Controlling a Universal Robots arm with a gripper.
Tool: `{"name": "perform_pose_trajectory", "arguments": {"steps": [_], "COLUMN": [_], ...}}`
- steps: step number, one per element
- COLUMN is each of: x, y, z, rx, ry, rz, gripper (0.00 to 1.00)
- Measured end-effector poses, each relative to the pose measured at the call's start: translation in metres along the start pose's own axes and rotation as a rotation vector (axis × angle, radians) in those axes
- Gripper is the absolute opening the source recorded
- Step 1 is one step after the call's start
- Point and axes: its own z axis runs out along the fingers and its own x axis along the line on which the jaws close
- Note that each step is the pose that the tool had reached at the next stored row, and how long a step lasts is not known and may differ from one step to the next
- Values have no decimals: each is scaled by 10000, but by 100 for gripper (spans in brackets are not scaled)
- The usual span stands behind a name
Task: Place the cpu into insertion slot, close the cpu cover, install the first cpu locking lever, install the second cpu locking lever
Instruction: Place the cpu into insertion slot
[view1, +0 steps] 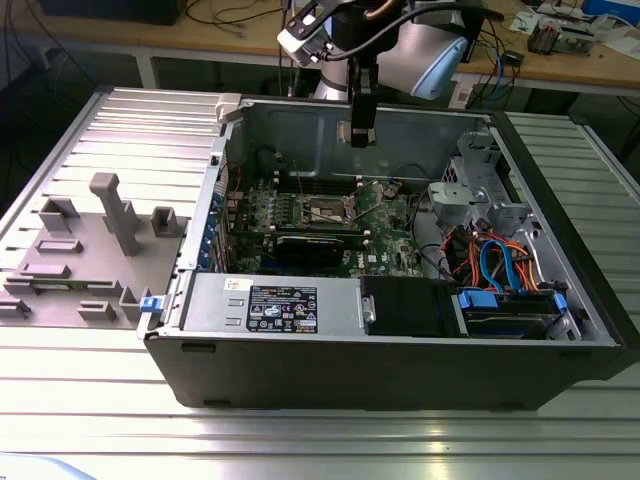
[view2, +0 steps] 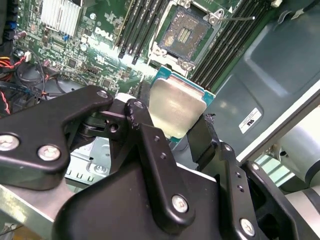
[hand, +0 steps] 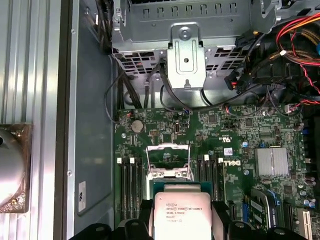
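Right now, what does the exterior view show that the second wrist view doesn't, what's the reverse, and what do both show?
Exterior view: the whole open computer case, the arm above it, and a grey fixture plate at the exterior view's left. Second wrist view: the cpu, silver top close up, clamped in the gripper. Both: the gripper, the green board and the empty insertion slot.

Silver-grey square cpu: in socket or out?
Out. The silver-grey square cpu is gripped by the black gripper, apart from the bare dark insertion slot.
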Motion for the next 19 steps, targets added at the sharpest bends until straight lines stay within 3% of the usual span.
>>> {"name": "perform_pose_trajectory", "arguments": {"steps": [19], "x": [-1], "y": [-15], "z": [38], "rx": [-3], "ry": [4], "rz": [4], "gripper": [54]}}
